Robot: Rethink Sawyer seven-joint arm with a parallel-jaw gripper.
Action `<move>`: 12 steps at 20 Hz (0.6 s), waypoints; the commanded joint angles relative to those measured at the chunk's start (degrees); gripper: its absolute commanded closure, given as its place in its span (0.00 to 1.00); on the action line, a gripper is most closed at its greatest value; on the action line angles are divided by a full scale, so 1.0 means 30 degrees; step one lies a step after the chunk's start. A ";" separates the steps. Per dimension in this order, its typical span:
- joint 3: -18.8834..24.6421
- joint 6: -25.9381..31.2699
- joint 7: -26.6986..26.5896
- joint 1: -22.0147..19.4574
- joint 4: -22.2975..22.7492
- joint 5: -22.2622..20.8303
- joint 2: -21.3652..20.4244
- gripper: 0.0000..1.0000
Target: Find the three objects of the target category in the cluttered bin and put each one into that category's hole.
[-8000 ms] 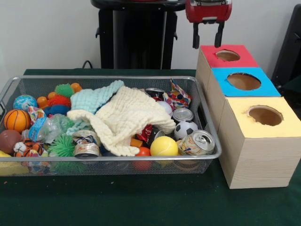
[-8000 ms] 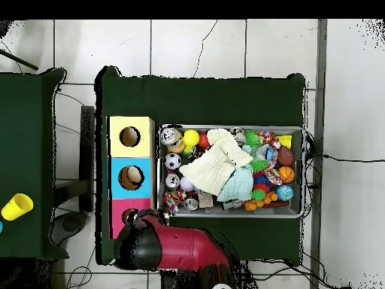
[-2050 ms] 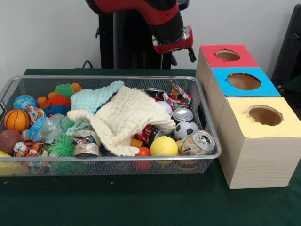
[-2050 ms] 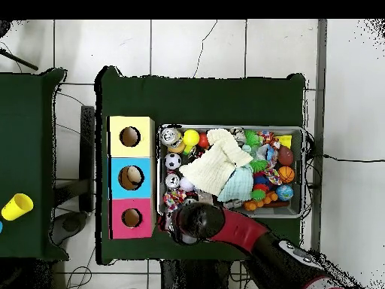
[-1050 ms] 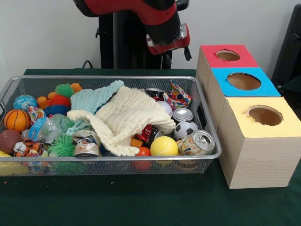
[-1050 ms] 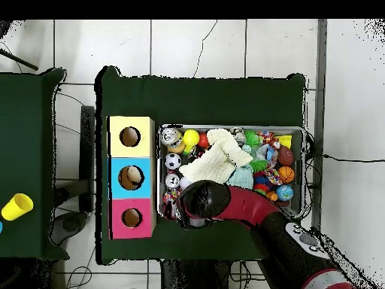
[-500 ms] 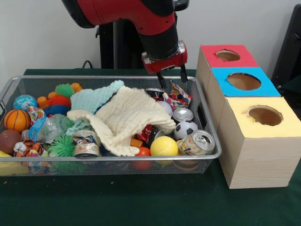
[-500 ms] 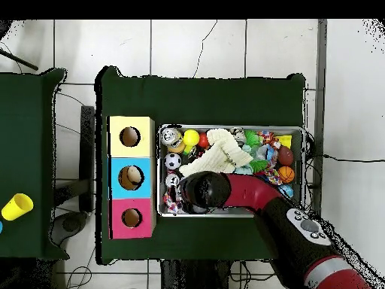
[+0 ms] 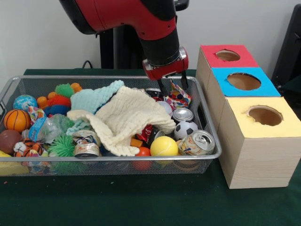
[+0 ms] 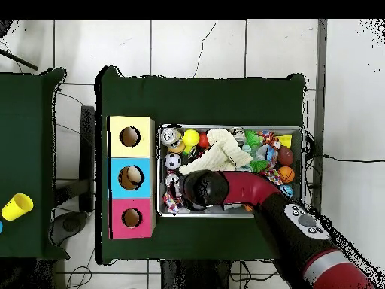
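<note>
The wire mesh bin (image 9: 117, 158) holds balls, cans and cloths; it also shows in the overhead view (image 10: 303, 173). One white fabric piece with coloured spots (image 9: 179, 98) lies crumpled at the bin's back right corner, with one tip sticking up. My gripper (image 9: 173, 86) is open, right above that piece, its fingers (image 9: 162, 87) on either side of the raised tip. In the overhead view my arm (image 10: 204, 188) covers the gripper. I cannot make out other spotted pieces.
A cream waffle cloth (image 9: 127, 117) and a mint cloth (image 9: 94, 98) cover the bin's middle. Cans (image 9: 182, 114) and a football (image 9: 186, 128) lie near the spotted piece. Boxes with red (image 9: 228, 55), blue (image 9: 243, 81) and yellow (image 9: 265, 115) holed tops stand to the right.
Eight seconds ago the gripper hung over the red box. It has since swung over the bin, and in the last half second it dropped slightly onto the spotted fabric's tip.
</note>
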 commanded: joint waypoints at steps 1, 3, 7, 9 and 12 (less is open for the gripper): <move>0.0777 -0.3565 -0.0868 -0.1197 0.1018 -0.2521 0.1061 0.00; 0.0559 -0.4593 -0.0077 -0.1296 0.1882 -0.2895 0.0829 0.00; 0.0233 -0.5521 0.0565 -0.1485 0.2352 -0.3283 0.1188 0.00; 0.0261 -0.5496 0.0448 -0.1570 0.2311 -0.3369 0.1431 0.00; 0.0126 -0.5979 0.0749 -0.1503 0.2507 -0.3439 0.1455 0.00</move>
